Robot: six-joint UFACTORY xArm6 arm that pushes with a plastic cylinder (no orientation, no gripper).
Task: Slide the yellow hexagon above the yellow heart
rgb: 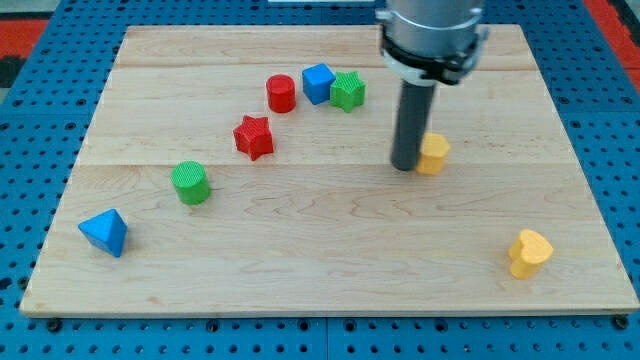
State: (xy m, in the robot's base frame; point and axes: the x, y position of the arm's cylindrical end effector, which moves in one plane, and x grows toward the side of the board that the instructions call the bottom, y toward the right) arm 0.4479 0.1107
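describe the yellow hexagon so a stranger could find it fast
Start at the wooden board and find the dark rod; my tip touches the yellow hexagon on its left. The only other yellow block, the yellow heart, sits alone near the bottom right corner.

bare board between hexagon, heart

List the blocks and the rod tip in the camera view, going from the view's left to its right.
blue triangle → green cylinder → red star → red cylinder → blue cube → green star → my tip → yellow hexagon → yellow heart
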